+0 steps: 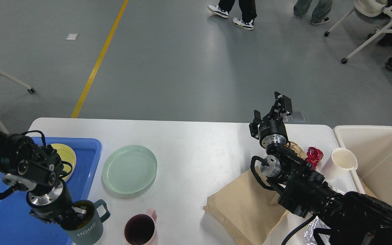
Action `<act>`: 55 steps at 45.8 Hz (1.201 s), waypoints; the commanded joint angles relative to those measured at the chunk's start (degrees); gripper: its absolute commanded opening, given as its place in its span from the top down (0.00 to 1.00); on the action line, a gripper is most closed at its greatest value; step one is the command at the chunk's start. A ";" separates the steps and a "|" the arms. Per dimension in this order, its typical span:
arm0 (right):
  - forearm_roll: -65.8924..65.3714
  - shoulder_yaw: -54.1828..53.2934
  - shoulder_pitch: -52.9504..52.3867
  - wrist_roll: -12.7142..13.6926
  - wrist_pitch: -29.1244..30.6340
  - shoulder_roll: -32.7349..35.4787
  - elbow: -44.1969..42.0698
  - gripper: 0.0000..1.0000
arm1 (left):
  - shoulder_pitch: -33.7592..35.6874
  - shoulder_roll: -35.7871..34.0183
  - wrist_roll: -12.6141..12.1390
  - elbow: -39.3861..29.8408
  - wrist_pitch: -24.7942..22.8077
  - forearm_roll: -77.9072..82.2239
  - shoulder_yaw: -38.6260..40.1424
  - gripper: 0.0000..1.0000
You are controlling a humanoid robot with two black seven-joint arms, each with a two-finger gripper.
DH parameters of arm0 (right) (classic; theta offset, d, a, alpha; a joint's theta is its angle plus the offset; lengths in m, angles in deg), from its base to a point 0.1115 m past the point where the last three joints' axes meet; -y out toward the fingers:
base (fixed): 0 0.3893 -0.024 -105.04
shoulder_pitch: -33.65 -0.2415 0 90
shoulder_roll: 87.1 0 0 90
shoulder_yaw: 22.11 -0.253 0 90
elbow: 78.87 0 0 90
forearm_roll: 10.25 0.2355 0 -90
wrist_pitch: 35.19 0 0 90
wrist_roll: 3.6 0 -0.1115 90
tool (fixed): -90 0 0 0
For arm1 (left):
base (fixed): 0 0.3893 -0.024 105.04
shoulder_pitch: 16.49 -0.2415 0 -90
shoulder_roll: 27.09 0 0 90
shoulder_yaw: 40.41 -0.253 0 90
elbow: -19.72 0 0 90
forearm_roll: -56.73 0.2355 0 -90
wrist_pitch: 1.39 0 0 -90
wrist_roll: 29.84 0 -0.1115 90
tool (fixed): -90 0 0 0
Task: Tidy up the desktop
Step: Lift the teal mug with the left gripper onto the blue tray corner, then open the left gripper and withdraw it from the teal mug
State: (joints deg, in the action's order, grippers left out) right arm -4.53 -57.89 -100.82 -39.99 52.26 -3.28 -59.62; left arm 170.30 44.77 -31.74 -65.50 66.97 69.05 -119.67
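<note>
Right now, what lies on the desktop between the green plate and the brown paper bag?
In the head view, nothing: the stretch of desktop between the green plate and the brown paper bag is bare white surface. The pink mug sits nearer, below that line.

On the white desktop (pixel 196 143) a green plate (pixel 129 169), a pink mug (pixel 141 229) and a brown paper bag (pixel 247 207) are seen, while a teal mug (pixel 87 226) is gripped at its rim by the left gripper (pixel 75 212) and the right gripper (pixel 271 114) is held open above.

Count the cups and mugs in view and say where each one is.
3. A teal mug at the left gripper, a pink mug near the front edge, and a white cup beside the cream bin. The arms may hide others.
</note>
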 commanded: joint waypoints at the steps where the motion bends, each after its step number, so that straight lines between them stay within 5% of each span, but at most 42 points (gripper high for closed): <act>1: 0.00 0.00 0.00 0.00 0.00 0.02 0.00 0.00 | 6.80 -5.41 0.41 -1.70 -7.62 0.07 -0.97 1.00; 10: 0.00 0.00 0.00 0.00 0.00 0.02 0.00 0.00 | 22.02 -14.47 -0.74 -1.70 -18.61 0.95 -2.29 1.00; 18: 0.00 0.00 0.00 0.00 0.00 0.02 0.00 0.00 | 26.08 -15.71 -0.56 -0.82 -19.68 3.41 -6.95 1.00; 37: 0.00 0.00 0.00 0.00 0.00 0.02 0.09 0.00 | 2.09 -17.55 -0.65 4.10 12.92 4.91 -10.21 1.00; 55: 0.00 0.00 0.00 0.00 0.00 0.02 0.09 0.00 | -11.71 -19.75 -0.39 12.79 19.08 4.91 -9.94 1.00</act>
State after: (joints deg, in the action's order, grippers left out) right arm -4.53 -57.88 -100.82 -39.99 52.26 -3.25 -59.56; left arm 163.08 25.84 -32.28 -55.98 84.56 73.96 -130.18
